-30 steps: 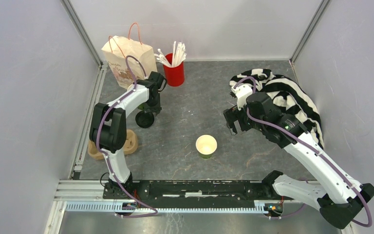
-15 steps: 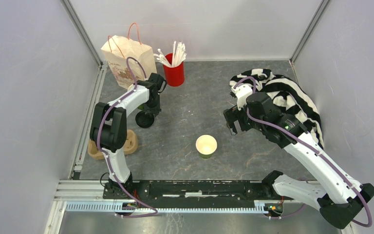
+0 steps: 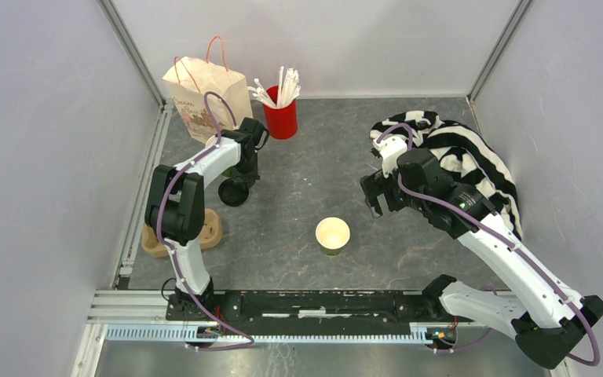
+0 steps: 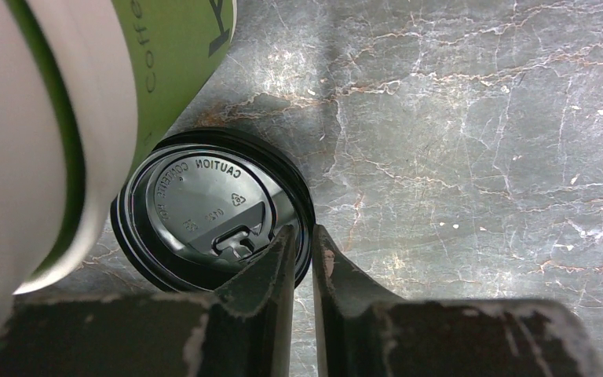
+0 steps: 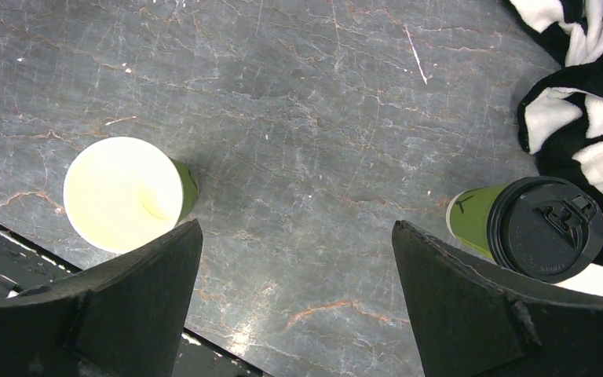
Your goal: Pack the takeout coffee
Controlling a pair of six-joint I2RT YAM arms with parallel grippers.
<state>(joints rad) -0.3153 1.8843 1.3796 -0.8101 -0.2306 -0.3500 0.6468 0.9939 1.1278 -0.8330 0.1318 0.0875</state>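
Black lid (image 4: 204,212) pinched at its rim by left fingers (image 4: 290,247), right fingers (image 5: 141,306) spread wide. Capped cup (image 5: 530,228) and open cup (image 5: 123,192) both sit on the worktop (image 3: 298,173), nothing bagged yet imo.

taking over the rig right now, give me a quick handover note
Left gripper: jaws almost together astride the rim of a black lid; firm grip unconfirmed.
Right gripper: wide open, empty, above the table.
Cups: lidded green cup beside the striped cloth; lidless green cup mid-table.
Done: one cup capped; none visible in the cup carrier; inside of the paper bag hidden.
To do: probably cap the open cup, then pack both.
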